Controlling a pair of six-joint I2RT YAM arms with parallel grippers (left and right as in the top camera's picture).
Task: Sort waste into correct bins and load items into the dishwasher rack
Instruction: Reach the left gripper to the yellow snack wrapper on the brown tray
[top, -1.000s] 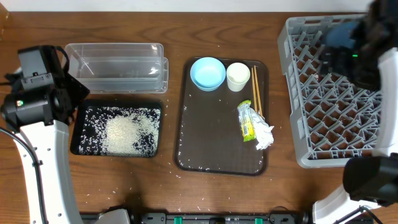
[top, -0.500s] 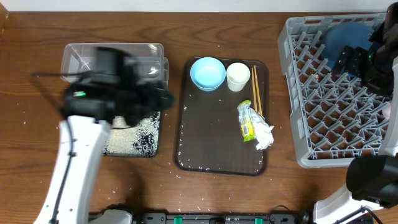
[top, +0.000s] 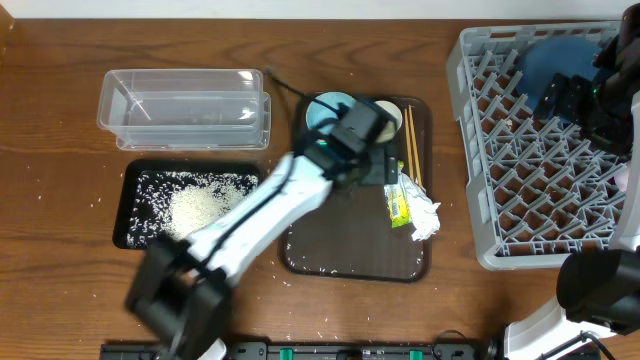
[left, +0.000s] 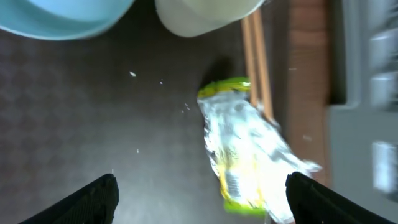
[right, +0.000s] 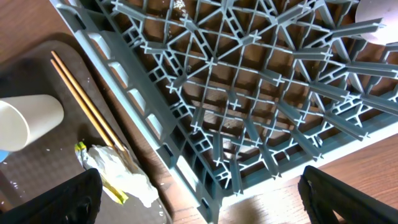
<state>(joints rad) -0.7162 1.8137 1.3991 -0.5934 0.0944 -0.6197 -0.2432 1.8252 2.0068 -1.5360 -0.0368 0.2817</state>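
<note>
Currently the left gripper (left: 199, 194) hangs over the brown serving tray (top: 340, 235) with its fingers spread wide and nothing between them. The yellow-green wrapper (left: 239, 155) lies flat on that tray, near the cream cup (left: 205, 15) and just beside the chopsticks (left: 256, 56), with one edge against the crumpled napkin (top: 426, 218). Expect the wrapper to be very light, thin, crinkly and slick; it probably folds rather than resists. Pinch across its narrow width near the middle, pads low to the tray surface, clear of napkin and chopsticks. The right gripper (right: 202, 196), likewise spread and empty, sits above the dishwasher rack (right: 261, 93).
</note>
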